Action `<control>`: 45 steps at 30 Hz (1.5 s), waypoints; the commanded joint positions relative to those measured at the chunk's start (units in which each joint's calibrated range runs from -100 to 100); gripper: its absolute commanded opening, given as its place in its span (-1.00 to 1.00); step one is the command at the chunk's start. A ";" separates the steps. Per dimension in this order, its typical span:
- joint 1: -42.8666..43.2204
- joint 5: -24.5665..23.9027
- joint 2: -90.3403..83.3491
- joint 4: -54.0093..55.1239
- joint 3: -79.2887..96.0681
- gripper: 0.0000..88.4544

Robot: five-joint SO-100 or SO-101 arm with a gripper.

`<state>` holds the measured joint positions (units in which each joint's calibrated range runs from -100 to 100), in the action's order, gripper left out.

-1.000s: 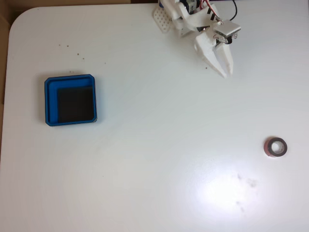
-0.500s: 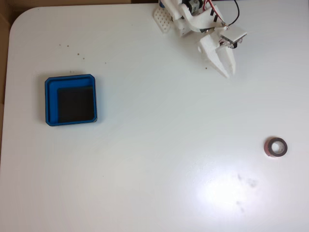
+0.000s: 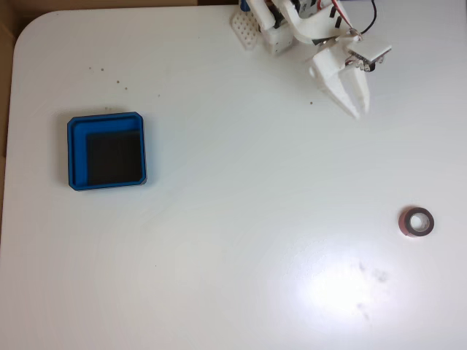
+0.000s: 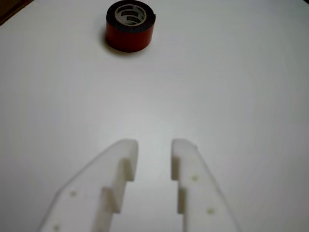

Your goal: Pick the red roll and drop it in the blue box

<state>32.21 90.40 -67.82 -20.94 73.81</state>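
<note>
Pincer: the white plastic two-finger pincer (image 4: 153, 145), nearest in the wrist view, has its tips a narrow gap apart and nothing between them.
Roll: the small red tape ring with pale core (image 4: 130, 25) lies flat on the white desk (image 3: 233, 240), well ahead of the pincer.
Box: the square shallow blue tray with black floor (image 3: 106, 150) sits far across the desk from the pincer (image 3: 357, 109).

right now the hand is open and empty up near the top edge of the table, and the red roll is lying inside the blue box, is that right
Not quite. The hand is open and empty near the top edge of the table, but the red roll is not inside the blue box. In the fixed view it lies on the bare table far to the right, and the box holds nothing.
</note>
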 commanded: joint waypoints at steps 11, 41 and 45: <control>0.47 -0.12 23.18 1.05 -32.48 -0.98; 3.89 -0.04 65.57 0.56 -78.57 -0.98; 6.63 -0.04 70.58 0.56 -83.16 -0.98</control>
<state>37.26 90.40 1.35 -20.94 -2.87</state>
